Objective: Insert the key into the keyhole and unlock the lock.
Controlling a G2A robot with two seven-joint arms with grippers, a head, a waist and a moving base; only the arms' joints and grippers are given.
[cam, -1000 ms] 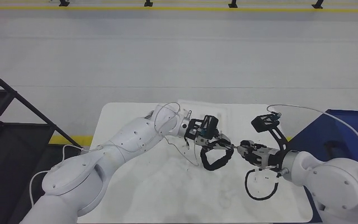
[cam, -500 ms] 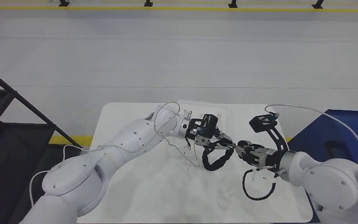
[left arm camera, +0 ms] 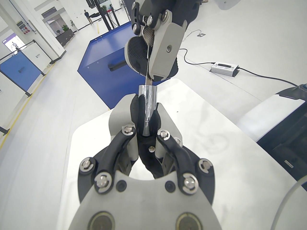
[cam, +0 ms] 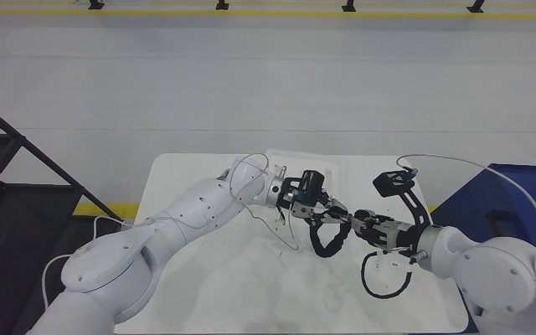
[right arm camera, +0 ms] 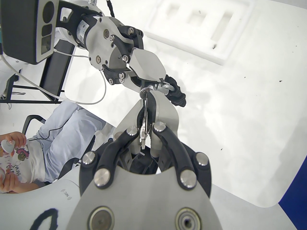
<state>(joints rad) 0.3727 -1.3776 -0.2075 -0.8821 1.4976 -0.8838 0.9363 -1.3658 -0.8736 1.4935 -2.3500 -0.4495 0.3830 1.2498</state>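
The left gripper (left arm camera: 145, 113) clamps the cable lock's chrome cylinder (left arm camera: 148, 100) above the table (left arm camera: 203, 125), keyhole (left arm camera: 148, 87) end facing away. Just beyond, the key (left arm camera: 149, 80) (pinched flat by the right gripper (left arm camera: 149, 64), jaws closed) lies along the cylinder's long axis, tip at the keyhole; how deep, I cannot tell.
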